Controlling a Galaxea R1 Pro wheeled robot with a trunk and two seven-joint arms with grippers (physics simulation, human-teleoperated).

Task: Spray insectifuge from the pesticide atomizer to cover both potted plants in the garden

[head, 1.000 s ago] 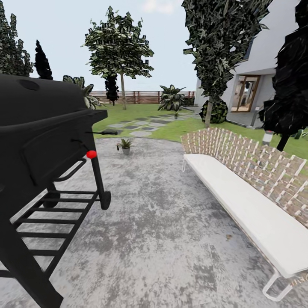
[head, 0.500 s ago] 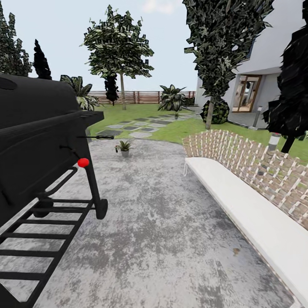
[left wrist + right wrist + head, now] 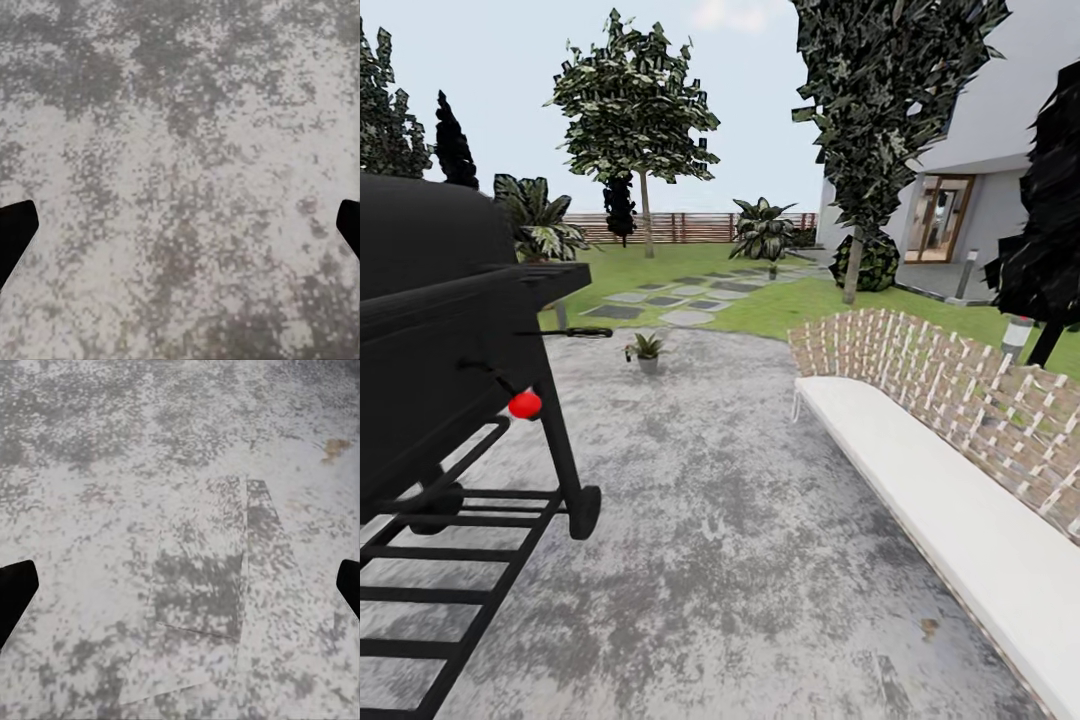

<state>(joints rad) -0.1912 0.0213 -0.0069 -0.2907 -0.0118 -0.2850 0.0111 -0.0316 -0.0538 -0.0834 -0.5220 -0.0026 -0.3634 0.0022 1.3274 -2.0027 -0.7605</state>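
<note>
While both jaws gape over paving (image 3: 180, 150), one potted plant (image 3: 647, 350) seemingly stands alone.

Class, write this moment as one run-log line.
phase: driving | ahead: potted plant on paving | left side: grill | right side: bench | both tools open, empty

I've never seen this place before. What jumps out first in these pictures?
A big black barbecue grill with a red knob looms at the left of the head view. Opposite it, a long white bench with a woven back lines the grey paved ground. Far ahead, a small potted plant stands at the paving's edge.
</note>
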